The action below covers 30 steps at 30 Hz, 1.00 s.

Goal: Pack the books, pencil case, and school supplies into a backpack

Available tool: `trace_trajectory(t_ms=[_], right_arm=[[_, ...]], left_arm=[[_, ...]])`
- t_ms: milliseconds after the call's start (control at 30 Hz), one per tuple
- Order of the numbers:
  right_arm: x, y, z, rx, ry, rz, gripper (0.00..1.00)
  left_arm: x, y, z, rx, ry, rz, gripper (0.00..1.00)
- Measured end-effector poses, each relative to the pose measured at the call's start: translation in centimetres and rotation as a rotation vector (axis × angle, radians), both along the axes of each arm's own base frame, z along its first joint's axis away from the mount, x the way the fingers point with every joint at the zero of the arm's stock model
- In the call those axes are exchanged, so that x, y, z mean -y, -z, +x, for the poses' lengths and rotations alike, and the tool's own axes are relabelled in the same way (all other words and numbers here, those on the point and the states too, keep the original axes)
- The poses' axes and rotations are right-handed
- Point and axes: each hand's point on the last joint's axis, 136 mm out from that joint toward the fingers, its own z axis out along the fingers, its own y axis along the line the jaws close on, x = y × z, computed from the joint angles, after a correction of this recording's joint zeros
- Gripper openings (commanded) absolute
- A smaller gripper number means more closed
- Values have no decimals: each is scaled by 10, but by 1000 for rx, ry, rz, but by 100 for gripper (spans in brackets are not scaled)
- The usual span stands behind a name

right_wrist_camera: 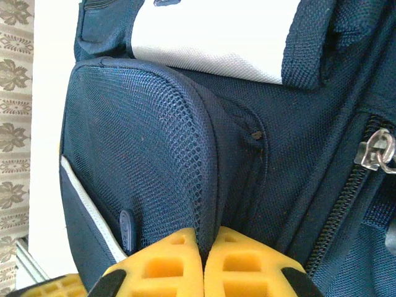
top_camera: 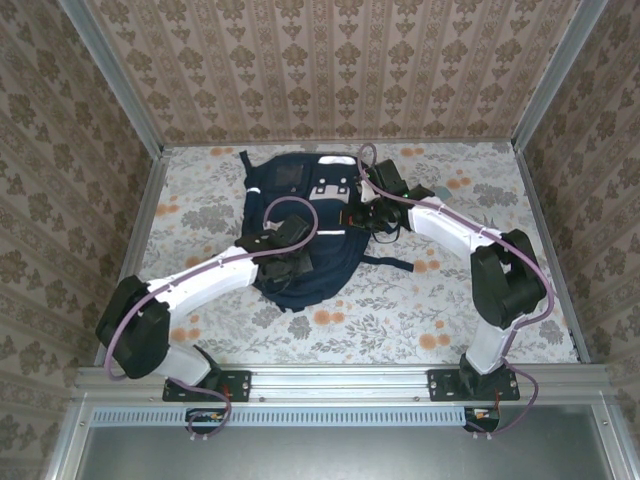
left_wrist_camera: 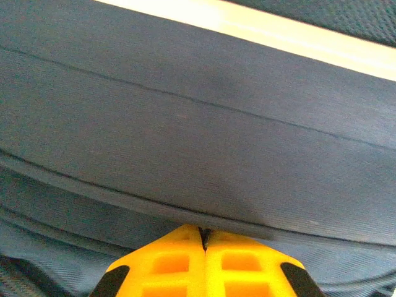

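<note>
The navy backpack (top_camera: pixel 300 215) lies flat at the middle of the table, its grey patches toward the far wall. My left gripper (top_camera: pixel 290 262) rests on its lower half. In the left wrist view that gripper (left_wrist_camera: pixel 204 232) is shut at a raised fabric seam (left_wrist_camera: pixel 185 213), with nothing pinched between the tips. My right gripper (top_camera: pixel 365 215) is at the backpack's right side. It (right_wrist_camera: pixel 201 232) is shut on the rim of the mesh side pocket (right_wrist_camera: pixel 136 161). A metal zipper pull (right_wrist_camera: pixel 374 151) hangs to its right. Books, pencil case and school supplies are out of view.
A floral cloth (top_camera: pixel 450 300) covers the table, and patterned walls (top_camera: pixel 330 60) close it in on three sides. A dark strap (top_camera: pixel 390 262) trails from the backpack's right side. Bare cloth lies to the left of the backpack (top_camera: pixel 190 210) and in front of it (top_camera: pixel 380 320).
</note>
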Motion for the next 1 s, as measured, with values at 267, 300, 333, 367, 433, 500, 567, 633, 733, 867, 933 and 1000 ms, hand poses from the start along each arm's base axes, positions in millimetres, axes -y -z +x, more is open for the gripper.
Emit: trace_trajectory(t_ms=[267,300,333,367,433,500,567,633,733,867,933,1000], right_arm=[[19,8,1,-11,28,-42,0],[19,8,1,-9,26,-44,0],[19,8,1,-8,23,-45,0],[19,9,1,-6,19,-47,0],[18,10,2,-1,10,-52,0],[17,11,4,1,-1,-57,0],[15,14,9,8,-11,-66,0],[16,15,15,21,-18,-74,1],[21,17,23,48,-19,-92,1],[29,15,30,67,-1,-117,12],[34,16,32,69,8,-131,27],[43,17,36,73,29,-154,44]], left_arm=[[-77,7,20,12,-100,69,0],[-82,6,24,16,-96,67,0],[-85,6,28,19,-88,62,0],[-89,6,32,20,-79,52,0],[-94,6,41,26,-61,34,0],[-97,9,46,25,-38,24,0],[-97,12,53,30,0,27,0],[-96,11,59,52,41,30,0],[-92,4,65,97,101,25,0],[-82,-15,66,169,170,1,0],[-74,-31,61,219,214,-13,0],[-64,-45,52,266,262,-24,0]])
